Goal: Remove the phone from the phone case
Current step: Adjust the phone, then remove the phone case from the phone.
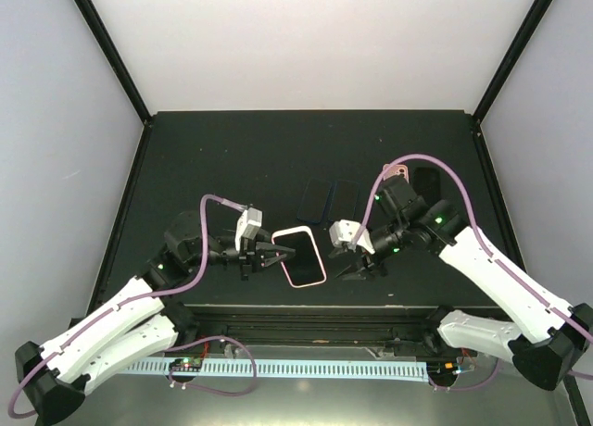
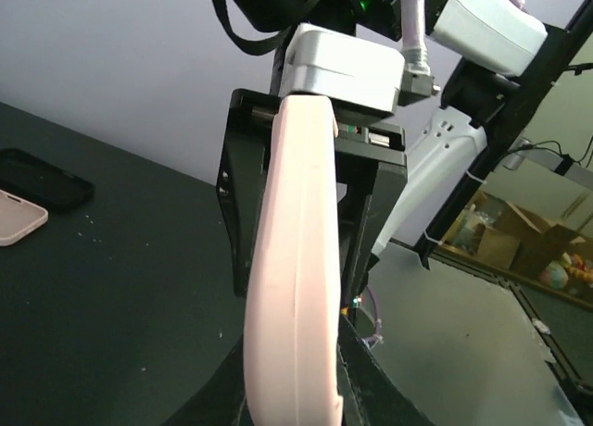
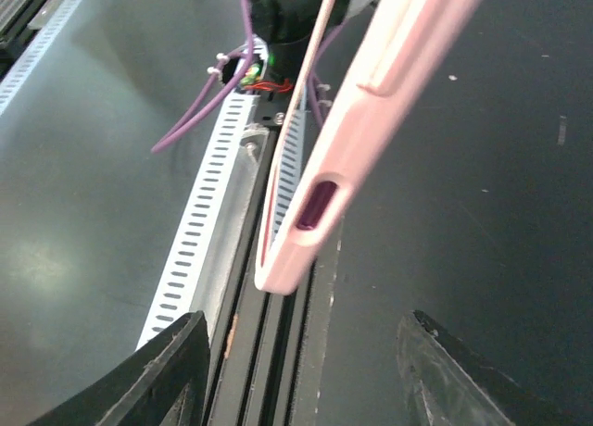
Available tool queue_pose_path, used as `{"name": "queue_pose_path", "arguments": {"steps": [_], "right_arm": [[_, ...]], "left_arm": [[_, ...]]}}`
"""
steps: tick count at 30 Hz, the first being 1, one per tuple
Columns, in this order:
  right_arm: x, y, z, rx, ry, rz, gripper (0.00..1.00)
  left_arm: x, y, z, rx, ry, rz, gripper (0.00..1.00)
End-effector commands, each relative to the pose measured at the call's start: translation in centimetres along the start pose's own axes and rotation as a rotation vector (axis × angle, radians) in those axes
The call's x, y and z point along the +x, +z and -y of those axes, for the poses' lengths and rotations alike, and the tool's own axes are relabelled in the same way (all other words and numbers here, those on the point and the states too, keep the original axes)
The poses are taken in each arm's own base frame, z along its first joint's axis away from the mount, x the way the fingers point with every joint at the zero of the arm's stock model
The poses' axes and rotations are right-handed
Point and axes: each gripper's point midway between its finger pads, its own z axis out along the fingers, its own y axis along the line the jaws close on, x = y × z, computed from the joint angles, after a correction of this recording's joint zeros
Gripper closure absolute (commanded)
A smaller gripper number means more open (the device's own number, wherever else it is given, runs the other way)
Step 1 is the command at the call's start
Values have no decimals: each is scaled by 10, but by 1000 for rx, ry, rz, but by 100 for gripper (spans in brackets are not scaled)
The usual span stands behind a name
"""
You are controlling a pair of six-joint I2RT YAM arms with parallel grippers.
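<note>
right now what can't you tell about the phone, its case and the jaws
- Whether the phone is fully seated: the left wrist view shows the pink phone case only edge-on.
- Where the left gripper jaws pinch: too small from above, covered by the case in its own view.
- Whether the dark items are phones or cases: lost against the black table.

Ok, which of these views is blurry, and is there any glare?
Top view: sharp and evenly lit. Left wrist view: the pink case looms close and soft. Right wrist view: the case is slightly blurred, the right fingers dark and out of focus, a pale sheen on the grey surface at left.
</note>
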Motion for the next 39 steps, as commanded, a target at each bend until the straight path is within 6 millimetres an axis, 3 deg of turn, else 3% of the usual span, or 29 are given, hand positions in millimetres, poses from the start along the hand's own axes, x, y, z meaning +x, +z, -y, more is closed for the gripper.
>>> {"name": "queue_pose_path", "arguments": {"steps": [1, 19, 39], "right_arm": [[-4, 12, -8, -51, -55, -13, 45], [-8, 37, -19, -108, -75, -5, 53], [-17, 32, -19, -38, -194, 25, 82]], "left_arm": [[-20, -8, 24, 73, 87, 41, 98], [-16, -11, 21, 64, 71, 50, 98], [-14, -4, 19, 109, -5, 0, 98]]}}
